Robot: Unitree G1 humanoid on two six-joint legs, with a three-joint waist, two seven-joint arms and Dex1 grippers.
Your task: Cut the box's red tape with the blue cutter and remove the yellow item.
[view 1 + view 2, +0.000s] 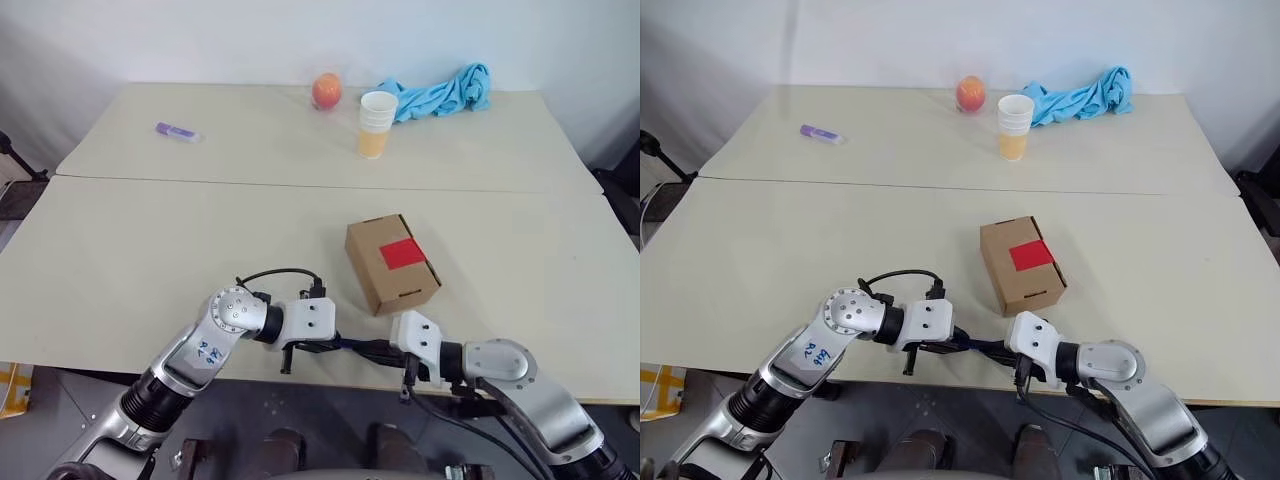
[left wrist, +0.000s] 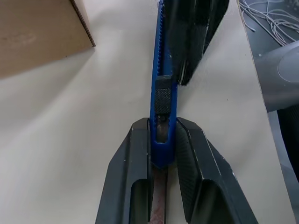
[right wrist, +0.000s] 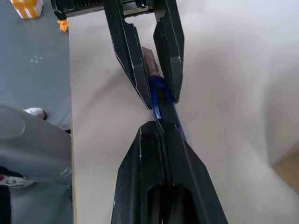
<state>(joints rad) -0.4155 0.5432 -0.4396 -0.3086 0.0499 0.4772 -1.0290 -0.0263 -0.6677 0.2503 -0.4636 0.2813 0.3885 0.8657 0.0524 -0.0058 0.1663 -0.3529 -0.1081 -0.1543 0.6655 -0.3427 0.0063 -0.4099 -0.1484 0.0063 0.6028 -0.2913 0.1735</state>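
Left gripper was clamped on the blue cutter (image 2: 161,100), the right one shut with its tips against it, low centre of frame. Cardboard box (image 1: 392,263) w/ red tape (image 1: 402,253) sat just above-right, mid-table.

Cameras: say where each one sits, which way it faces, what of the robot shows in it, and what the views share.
Head pair: on the head, facing forward and down over the table; both arms show, with the box and its red tape beyond them.
Left wrist: on the left arm, looking along the left gripper, shut on the blue cutter; the right gripper faces it.
Right wrist: on the right arm, looking along the right gripper at the left one.
Shared: the left gripper clamping the cutter at one end, the right one's shut tips at its slider.
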